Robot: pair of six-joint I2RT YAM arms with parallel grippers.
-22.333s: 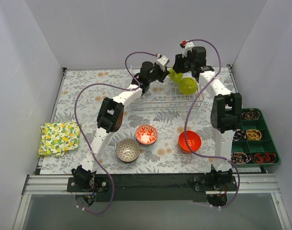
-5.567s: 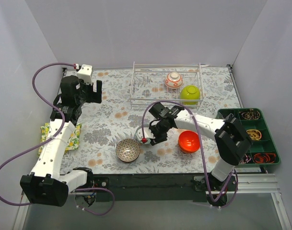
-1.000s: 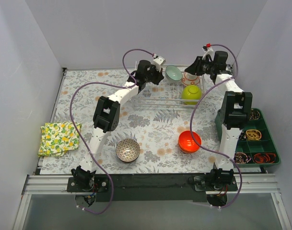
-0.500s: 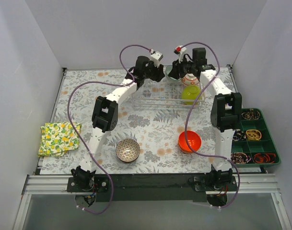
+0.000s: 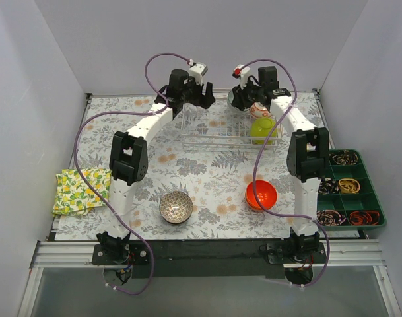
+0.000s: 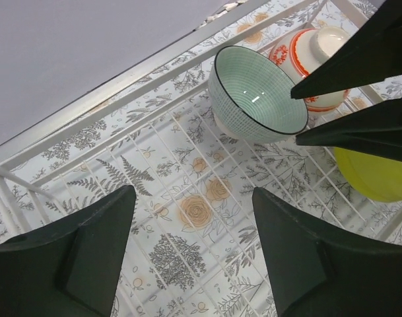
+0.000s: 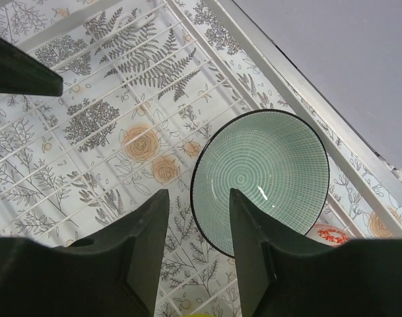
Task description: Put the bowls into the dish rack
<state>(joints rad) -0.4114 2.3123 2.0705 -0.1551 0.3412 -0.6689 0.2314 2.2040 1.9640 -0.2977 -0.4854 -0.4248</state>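
The pale blue-green bowl [image 6: 257,92] leans on edge in the wire dish rack [image 5: 214,137], beside the red-and-white bowl [image 6: 313,49] and a lime-green bowl [image 5: 261,129]. My right gripper [image 7: 198,194] hangs open over the pale bowl [image 7: 267,178], its fingers either side of the rim without closing on it. My left gripper [image 6: 193,195] is open and holds nothing, above the rack's left part, clear of the bowl. On the table in front lie the orange-red bowl [image 5: 261,195] and the dark brown-and-white bowl [image 5: 176,207].
A dark green compartmented tray [image 5: 369,198] sits at the right table edge. At the left edge lies a yellow-green patterned cloth [image 5: 82,190]. White walls close in the back and both sides. Purple cables loop over both arms.
My left gripper has opened, let go of the pale bowl and drawn back to the left. The right gripper swung left over that bowl and narrowed slightly.
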